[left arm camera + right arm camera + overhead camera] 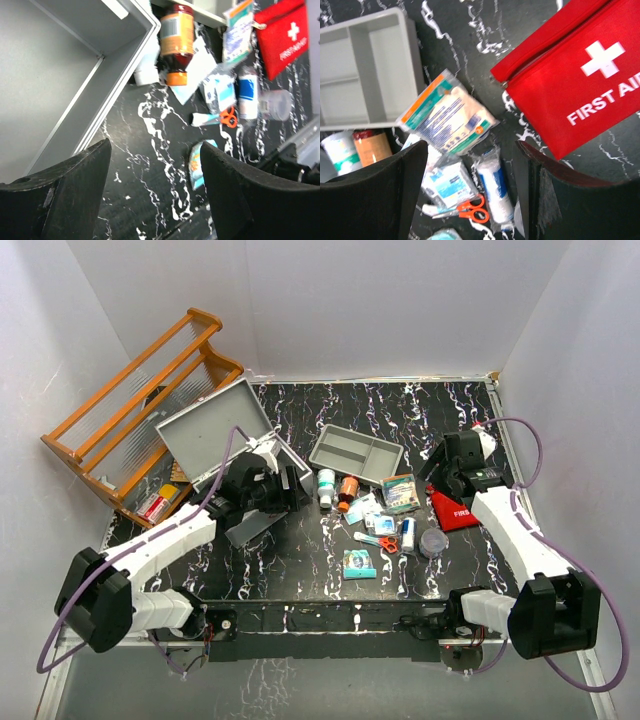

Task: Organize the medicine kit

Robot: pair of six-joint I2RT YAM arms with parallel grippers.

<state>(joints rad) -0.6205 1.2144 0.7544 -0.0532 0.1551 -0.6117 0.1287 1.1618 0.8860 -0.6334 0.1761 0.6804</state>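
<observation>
The medicine kit (212,426), a grey metal case, lies open at the left; its inner wall fills the left part of the left wrist view (75,65). My left gripper (290,486) is open and empty beside the case, over bare tabletop (155,165). My right gripper (440,476) is open and empty above loose supplies (472,170). Between the arms lie a brown bottle (347,490), a white bottle (326,485), a gauze packet (447,115), a gauze roll (495,190), orange scissors (472,210) and a teal packet (360,563).
A shallow grey three-compartment tray (355,453) sits behind the supplies. A red FIRST AID KIT pouch (455,510) lies at the right, a clear cup (433,542) near it. A wooden rack (140,400) leans at the far left.
</observation>
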